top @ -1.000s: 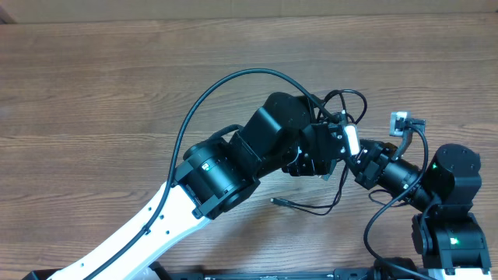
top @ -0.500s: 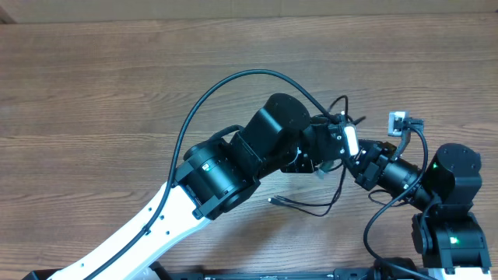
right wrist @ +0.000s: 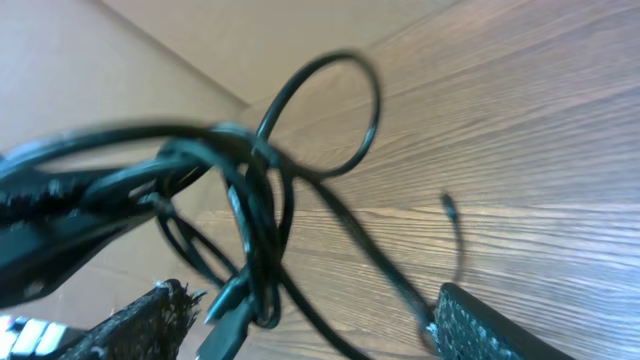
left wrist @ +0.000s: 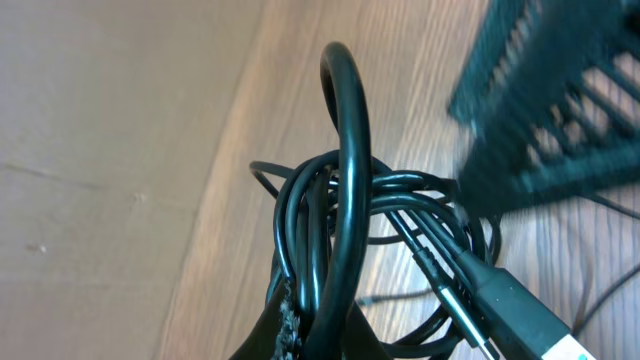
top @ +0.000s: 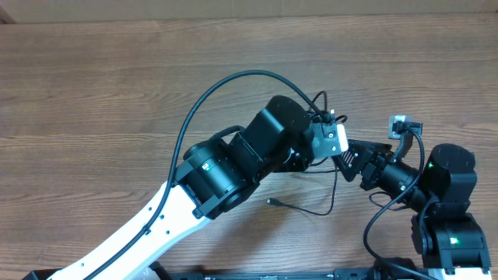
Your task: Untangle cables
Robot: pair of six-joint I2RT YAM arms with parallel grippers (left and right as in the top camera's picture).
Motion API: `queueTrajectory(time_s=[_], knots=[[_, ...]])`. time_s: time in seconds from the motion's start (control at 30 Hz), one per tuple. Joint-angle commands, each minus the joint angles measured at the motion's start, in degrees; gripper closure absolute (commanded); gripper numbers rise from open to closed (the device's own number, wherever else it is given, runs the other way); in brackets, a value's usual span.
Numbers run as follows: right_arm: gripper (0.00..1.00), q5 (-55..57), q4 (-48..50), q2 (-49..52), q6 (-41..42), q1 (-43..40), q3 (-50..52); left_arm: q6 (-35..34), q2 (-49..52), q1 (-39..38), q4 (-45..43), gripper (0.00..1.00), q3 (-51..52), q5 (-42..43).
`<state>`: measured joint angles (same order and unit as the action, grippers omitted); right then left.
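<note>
Cables (left wrist: 300, 205) bunch, pinched in the left claw (left wrist: 313, 332). At 4 o'clock the right claw (right wrist: 315, 322) gapes wide above the wood-grain table (top: 93, 93).

Brown wood-grain table (top: 93, 93), one thin black cable (top: 307, 211) trailing across it (plug tip leftmost)
</note>
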<state>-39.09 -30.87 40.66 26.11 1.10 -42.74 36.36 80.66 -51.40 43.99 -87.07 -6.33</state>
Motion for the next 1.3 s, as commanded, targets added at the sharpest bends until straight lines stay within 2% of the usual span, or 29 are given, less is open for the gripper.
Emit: queueTrajectory(time_s=[0.0, 0.13, 0.37, 0.63, 0.73, 0.83, 1.0, 1.27], knots=[[0.23, 3.1, 0.0, -0.5, -0.9, -0.1, -0.4, 2.1, -1.3, 0.0, 1.4, 0.96, -0.8, -1.5], [0.23, 4.0, -0.1, -0.5, -0.9, -0.1, -0.4, 2.5, -1.3, 0.1, 2.1, 0.96, -0.8, 0.2], [0.23, 6.7, -1.5, -0.5, -0.9, -0.1, -0.4, 4.5, -1.3, 0.1, 1.3, 0.96, -0.8, 10.9], [0.23, 7.2, -1.7, -0.5, -1.1, -0.1, -0.4, 5.0, -1.3, 0.1, 0.1, 0.96, -0.8, 18.7], [0.23, 12.2, -3.7, -0.5, -1.0, -0.1, -0.4, 5.0, -1.3, 0.1, -0.6, 0.96, -0.8, 21.3], [0.23, 16.9, -5.7, -0.5, -0.4, -0.1, -0.4, 5.0, -1.3, 0.1, -0.6, 0.96, -0.9, 22.5], [0.22, 17.2, -5.8, -0.4, -0.4, -0.1, -0.4, 4.7, -1.5, 0.1, -1.3, 0.96, -0.9, 22.5], [0.23, 17.0, -7.9, 1.5, -0.5, -0.1, -0.4, -3.6, -1.7, 0.1, -15.0, 0.96, -0.9, 22.8]])
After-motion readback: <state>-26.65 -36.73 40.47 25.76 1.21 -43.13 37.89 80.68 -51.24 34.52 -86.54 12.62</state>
